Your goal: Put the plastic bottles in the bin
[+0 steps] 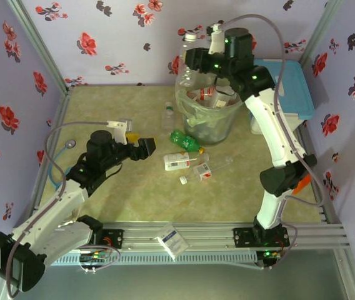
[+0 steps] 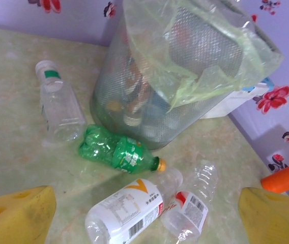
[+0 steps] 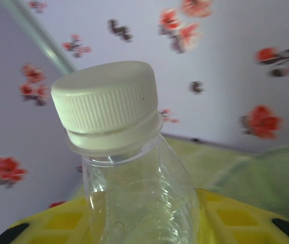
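High over the bin's (image 1: 210, 115) far-left rim, my right gripper (image 1: 194, 57) is shut on a clear plastic bottle (image 3: 139, 198) with a white cap (image 3: 106, 109), held upright between the yellow fingers (image 3: 58, 223). The bin holds several bottles inside its pale green bag (image 2: 200, 61). My left gripper (image 1: 141, 147) hangs open and empty, well above the table left of the bottles lying in front of the bin: a green one (image 2: 116, 150) with a yellow cap, a white-labelled one (image 2: 126, 211), a clear red-labelled one (image 2: 193, 203), and a clear one (image 2: 58, 107) further left.
A blue-lidded white cooler box (image 1: 290, 87) stands right of the bin against the wall. A white cap (image 1: 182, 180) is on the clear red-labelled bottle. An orange part (image 2: 286, 178) shows at the right. A small packet (image 1: 172, 240) rests on the front rail.
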